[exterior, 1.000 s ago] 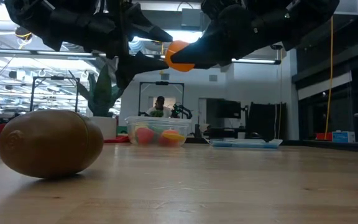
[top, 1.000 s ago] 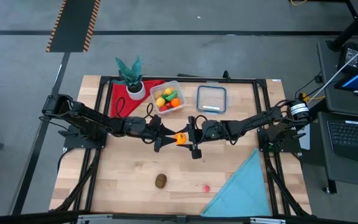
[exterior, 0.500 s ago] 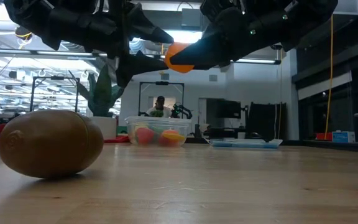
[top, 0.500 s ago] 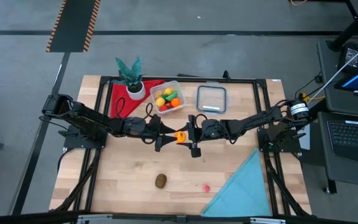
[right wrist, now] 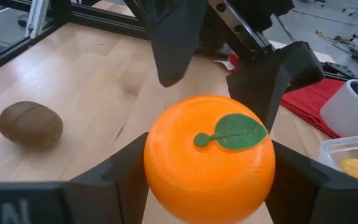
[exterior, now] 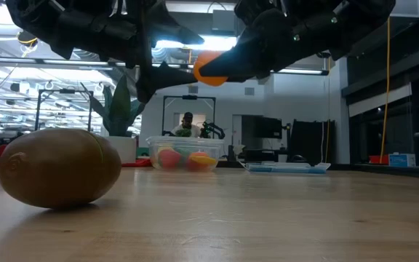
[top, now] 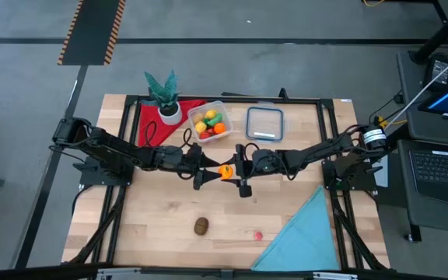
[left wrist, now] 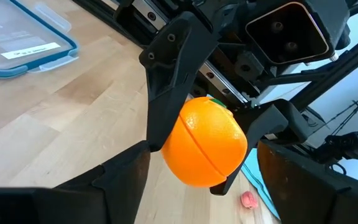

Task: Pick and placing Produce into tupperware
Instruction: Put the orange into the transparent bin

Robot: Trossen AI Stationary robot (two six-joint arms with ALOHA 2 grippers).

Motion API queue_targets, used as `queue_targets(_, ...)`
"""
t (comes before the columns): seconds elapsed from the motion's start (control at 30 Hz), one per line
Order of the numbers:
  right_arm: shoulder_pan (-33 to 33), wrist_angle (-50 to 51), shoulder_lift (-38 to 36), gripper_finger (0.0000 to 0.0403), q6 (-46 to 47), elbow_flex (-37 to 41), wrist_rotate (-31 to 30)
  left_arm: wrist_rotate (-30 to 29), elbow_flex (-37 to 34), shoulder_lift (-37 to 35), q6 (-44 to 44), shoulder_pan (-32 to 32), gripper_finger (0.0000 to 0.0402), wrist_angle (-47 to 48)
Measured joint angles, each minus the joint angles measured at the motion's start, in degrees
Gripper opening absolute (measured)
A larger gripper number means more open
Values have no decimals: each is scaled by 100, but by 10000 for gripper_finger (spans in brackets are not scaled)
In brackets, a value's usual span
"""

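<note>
A toy orange (top: 225, 171) with a green leaf hangs above the table's middle, where both arms meet. My right gripper (right wrist: 210, 155) reaches in from the table's right and is shut on it. My left gripper (left wrist: 202, 163), coming from the left, stands open with a finger on either side of the orange, apart from it. The tupperware (top: 211, 121) stands at the far middle with several pieces of produce inside. A brown kiwi (top: 201, 225) and a small pink piece (top: 257, 234) lie on the near part of the table. My right gripper pinches the orange by two opposite sides (right wrist: 157, 168) between its two fingers (right wrist: 122, 186). The fingers come nearly level from the table's right, slanting slightly down. The orange is lifted well clear of the table, its leaf (right wrist: 238, 130) turned toward the right wrist.
A clear lid with a blue-grey rim (top: 264, 123) lies right of the tupperware. A potted plant (top: 164, 95) and a red cloth (top: 150, 123) are at the far left, and a light blue cloth (top: 302, 233) is at the near right. A black frame borders the table.
My left gripper's fingers have spread wider and come off the orange. The orange stays where it was, held by my right gripper.
</note>
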State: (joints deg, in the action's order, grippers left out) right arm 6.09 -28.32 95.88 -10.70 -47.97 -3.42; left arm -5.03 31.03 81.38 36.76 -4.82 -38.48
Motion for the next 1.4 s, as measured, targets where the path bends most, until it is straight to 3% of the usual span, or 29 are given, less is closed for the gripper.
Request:
queue_targets(0.2, 2, 0, 2, 242, -10, 0, 2, -5, 2, -2, 1, -26, 305, 4)
queue_targets(0.57, -2, -116, 2, 242, -176, -11, -27, -459, 4, -2, 307, -55, 299, 13)
queue_targets(0.7, -4, -128, 2, 242, -206, -11, -277, -525, 4, -7, 616, -51, 299, 18)
queue_targets(1.4, -26, -236, 2, 242, -328, -9, -302, -753, 0, 163, 1017, -264, 299, -369)
